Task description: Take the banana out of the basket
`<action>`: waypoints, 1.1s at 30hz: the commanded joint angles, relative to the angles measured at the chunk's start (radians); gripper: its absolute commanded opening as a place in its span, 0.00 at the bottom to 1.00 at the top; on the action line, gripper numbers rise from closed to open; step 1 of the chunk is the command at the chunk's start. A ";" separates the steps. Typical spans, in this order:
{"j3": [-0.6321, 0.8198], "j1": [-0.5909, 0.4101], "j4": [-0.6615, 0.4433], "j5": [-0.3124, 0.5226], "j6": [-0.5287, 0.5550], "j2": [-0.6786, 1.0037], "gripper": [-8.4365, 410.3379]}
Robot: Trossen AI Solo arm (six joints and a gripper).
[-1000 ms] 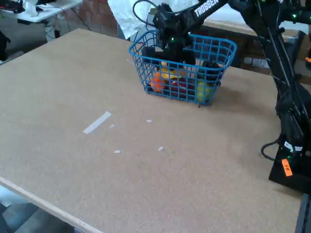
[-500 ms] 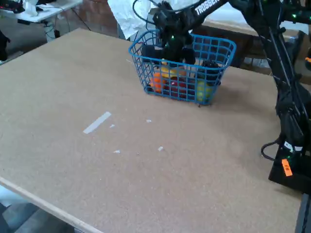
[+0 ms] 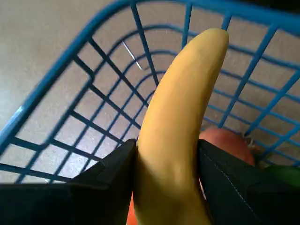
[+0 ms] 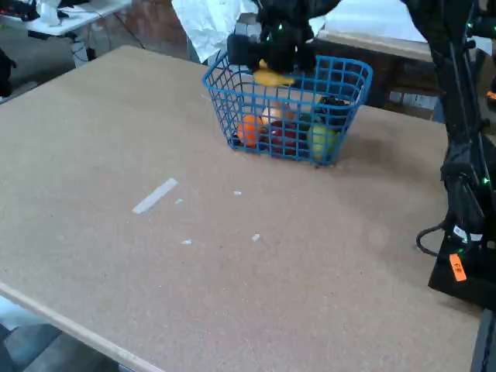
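- Pincer [image 3: 166, 185] grips the banana [image 3: 180, 126] between its two black fingers [image 3: 110, 180], one pressed against each side of the fruit, as the wrist view shows.
- In the fixed view the banana [image 4: 271, 77] hangs at about the height of the basket [image 4: 232, 105] rim, above the other fruit, with the pincer [image 4: 267, 66] over it.
- The basket is blue wire grid and stands on the brown tabletop [image 4: 194, 271], toward its far side in the fixed view.
- Inside the basket lie a round orange fruit [image 4: 249, 130], a red item [image 4: 280, 136] and a round yellow-green fruit [image 4: 321, 141]; a pale round piece behind them is too small to tell.
- In the wrist view, a reddish-orange fruit [image 3: 229, 145] shows just right of the banana, and a green edge [image 3: 286, 173] sits at the lower right.
- Writing: an orange tag [image 4: 458, 267] hangs on the arm base at the right edge of the fixed view; its dark marks are too small to read. No brand lettering on the arm is legible.
- A strip of pale tape [image 4: 154, 195] and a few small white scraps [image 4: 256, 237] lie on the tabletop, well apart from the basket.
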 commanded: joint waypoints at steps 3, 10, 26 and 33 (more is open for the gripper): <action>0.001 0.002 -0.005 0.015 -0.023 -0.099 0.02; 0.001 0.019 -0.010 0.010 -0.109 -0.158 0.02; 0.001 0.152 -0.025 -0.094 -0.313 -0.339 0.02; 0.001 0.247 -0.075 -0.094 -0.340 -0.408 0.02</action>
